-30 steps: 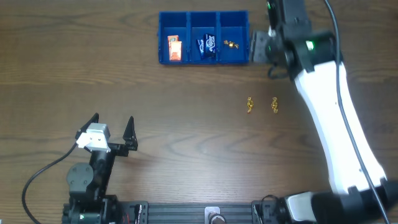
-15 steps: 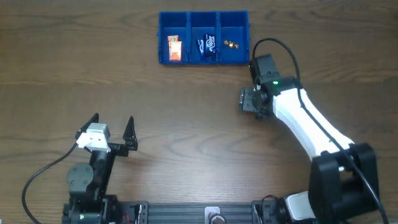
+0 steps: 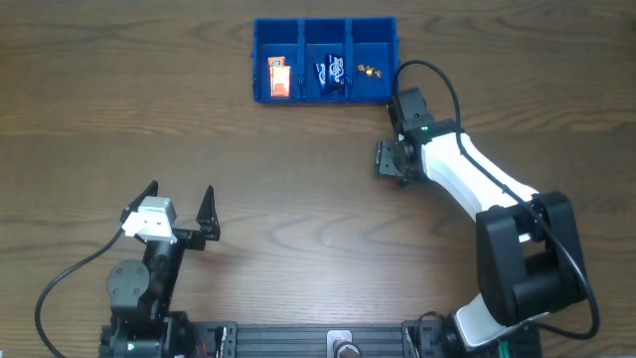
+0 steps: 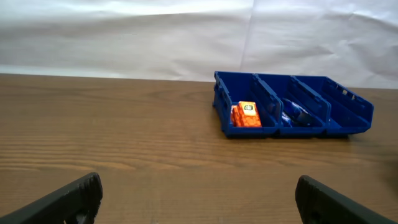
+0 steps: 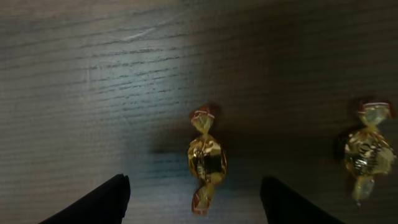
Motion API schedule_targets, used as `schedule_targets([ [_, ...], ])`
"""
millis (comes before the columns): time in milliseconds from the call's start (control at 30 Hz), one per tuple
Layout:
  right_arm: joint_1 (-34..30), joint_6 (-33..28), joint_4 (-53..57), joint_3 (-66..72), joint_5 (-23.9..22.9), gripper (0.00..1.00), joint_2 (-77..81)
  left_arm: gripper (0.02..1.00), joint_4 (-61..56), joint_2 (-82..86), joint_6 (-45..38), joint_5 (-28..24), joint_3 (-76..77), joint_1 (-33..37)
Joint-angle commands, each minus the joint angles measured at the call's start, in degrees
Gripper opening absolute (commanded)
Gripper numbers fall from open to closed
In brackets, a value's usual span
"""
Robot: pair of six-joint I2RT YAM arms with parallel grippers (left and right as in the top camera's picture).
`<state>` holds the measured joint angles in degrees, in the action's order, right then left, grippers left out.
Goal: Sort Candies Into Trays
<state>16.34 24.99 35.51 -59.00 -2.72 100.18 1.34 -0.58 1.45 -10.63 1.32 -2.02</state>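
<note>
Candy (image 5: 207, 158): gold, on table (image 3: 298, 169), between right gripper's (image 5: 194, 186) wide-spread fingers.
Second candy (image 5: 368, 149): just beside.
Tray (image 4: 311, 131): blue, three compartments.
Left gripper (image 4: 199, 199): fingers spread wide.

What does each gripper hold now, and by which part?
Nothing is held. Left gripper stands open; right gripper is open above a gold candy that lies untouched on the table.

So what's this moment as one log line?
right gripper open, over gold candy | second gold candy beside it | left gripper open, apart | blue tray partly filled
</note>
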Motion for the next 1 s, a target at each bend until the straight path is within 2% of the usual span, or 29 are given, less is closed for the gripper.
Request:
schedule_targets([
  [33, -0.1, 0.3, -0.6, -0.3, -1.7, 0.689, 2.7, 0.998, 1.9, 0.4, -0.2, -1.2, -1.0, 0.1],
  [133, -0.1, 0.2, -1.2, -0.3, -3.2, 0.680, 3.2, 0.998, 1.9, 0.4, -0.2, -1.2, -1.0, 0.1],
  [400, -0.1, -0.5, -2.7, -0.3, -3.2, 0.573, 3.3, 0.998, 1.9, 0.4, -0.2, -1.2, -1.0, 0.1],
  [1000, -0.7, -2.8, -3.1, -0.3, -3.7, 0.476, 3.9, 0.998, 1.9, 0.4, -0.2, -1.2, -1.0, 0.1],
])
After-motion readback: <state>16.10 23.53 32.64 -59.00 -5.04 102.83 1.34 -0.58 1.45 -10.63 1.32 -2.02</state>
